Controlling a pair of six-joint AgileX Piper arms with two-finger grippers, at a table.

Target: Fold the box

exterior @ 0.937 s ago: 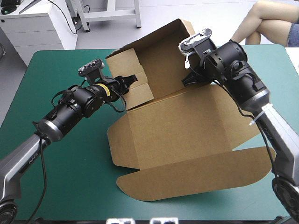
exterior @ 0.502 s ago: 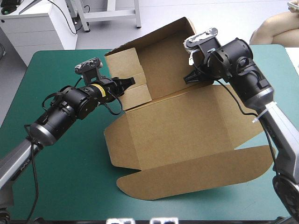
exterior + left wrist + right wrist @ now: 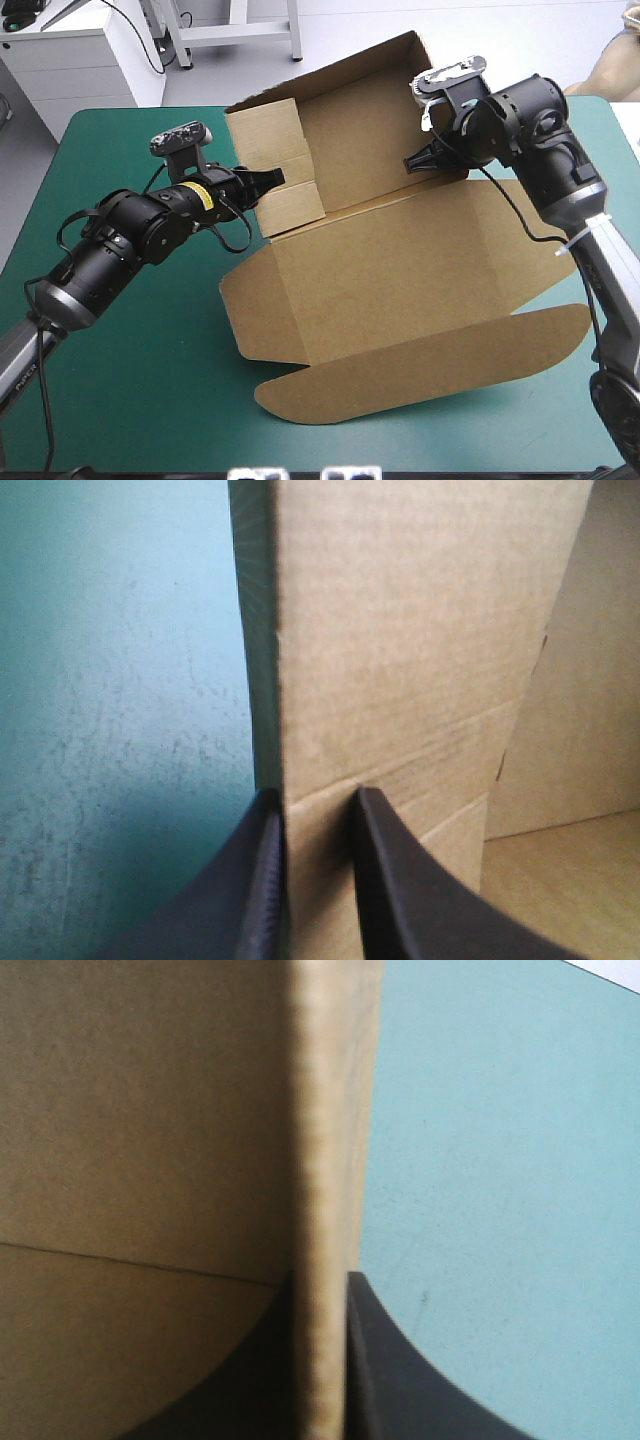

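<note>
Brown box (image 3: 400, 270) around centre of teal-green cover (image 3: 140, 340), back wall raised toward far edge, lid flat toward near edge, left gripper (image 3: 274, 178) clamped on its left side wall, right gripper (image 3: 410, 163) clamped on right wall's edge

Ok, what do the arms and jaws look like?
Both arms are black rounded segments with silver-grey lower links. The left arm has a yellow band near its wrist; the right arm a white tie lower down. Jaws: narrow black tapered fingers.
</note>
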